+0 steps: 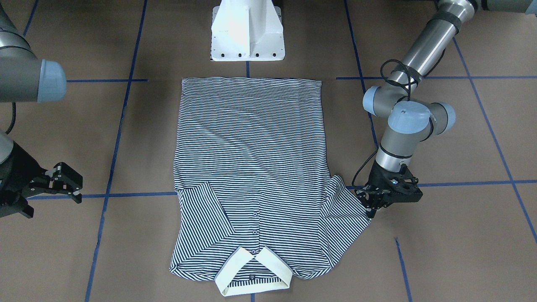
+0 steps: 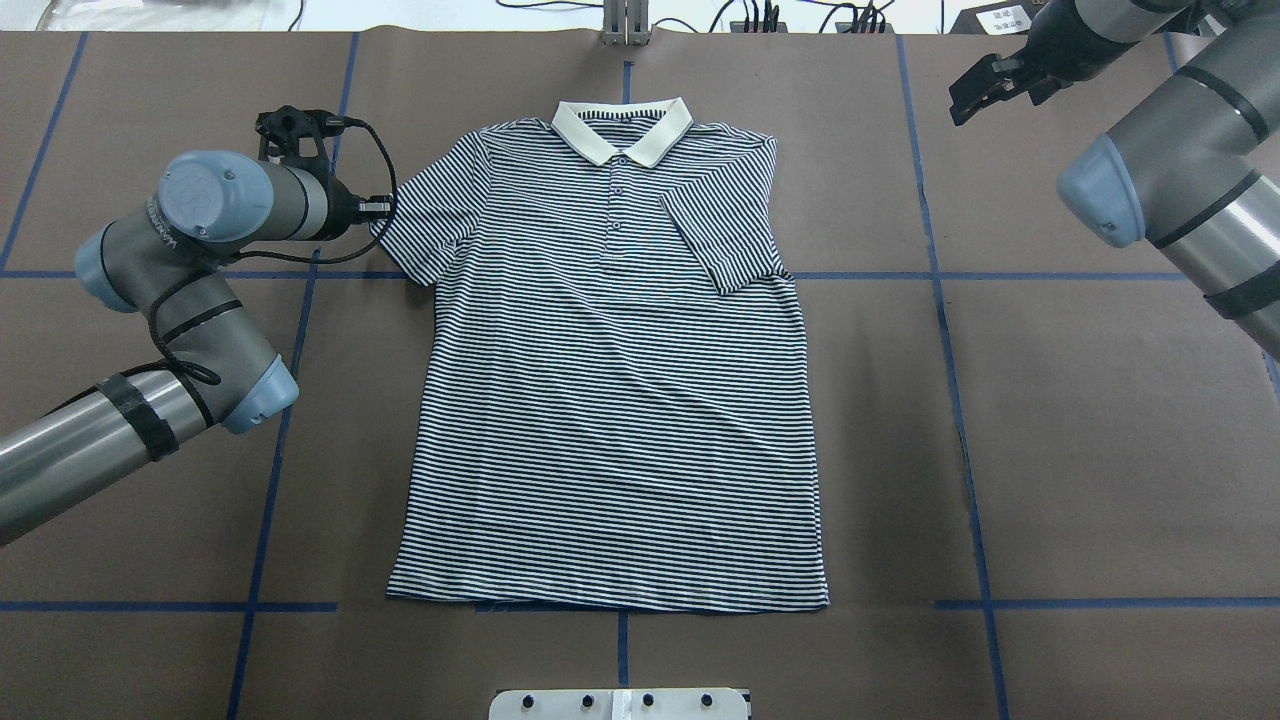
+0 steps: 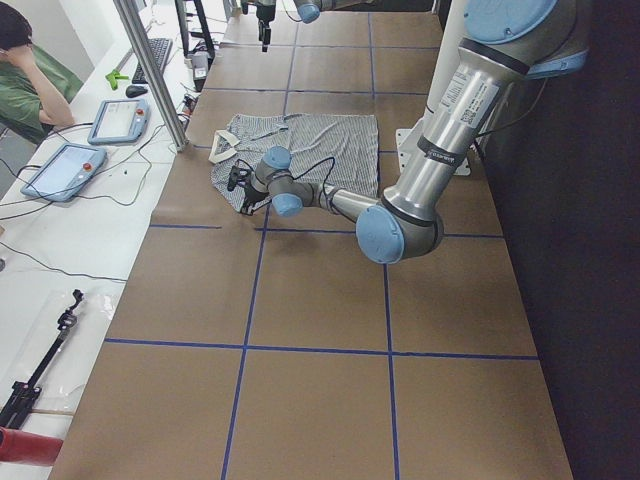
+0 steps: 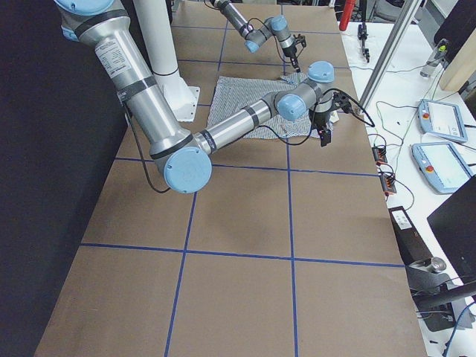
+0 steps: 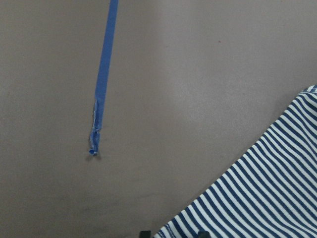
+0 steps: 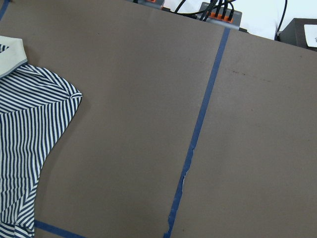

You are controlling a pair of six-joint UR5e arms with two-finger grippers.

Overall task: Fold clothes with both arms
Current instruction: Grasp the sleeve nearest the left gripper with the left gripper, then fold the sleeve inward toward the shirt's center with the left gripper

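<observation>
Striped cloth of the polo shirt (image 5: 257, 198) is seen closest in the left wrist view, where the hem of its left sleeve (image 2: 425, 225) lies at the tips of the jaws of the left arm (image 2: 215, 205). Two dark fingertips (image 5: 202, 232) are just glimpsed at the lower edge, with the hem between them. The jaws seem to be clamped on the cloth, though little of them is shown. Beyond those jaws bare brown counter (image 5: 198, 74) is seen, crossed by a strip of blue tape (image 5: 104, 74) whose frayed end lies apart from the sleeve.

From the left jaws the shirt is spread flat on the counter, front upward. Its cream collar (image 1: 251, 272) and buttoned placket (image 1: 254, 228) are at the end away from the white pedestal base (image 1: 247, 29). The right sleeve (image 2: 720, 235) is folded inward over the chest, while the left sleeve is laid outward.

The jaws of the right arm (image 2: 1180, 170) are held apart with nothing between them. The shirt lies well apart from them; only a shoulder and a bit of collar are caught at the left edge of the right wrist view.
</observation>
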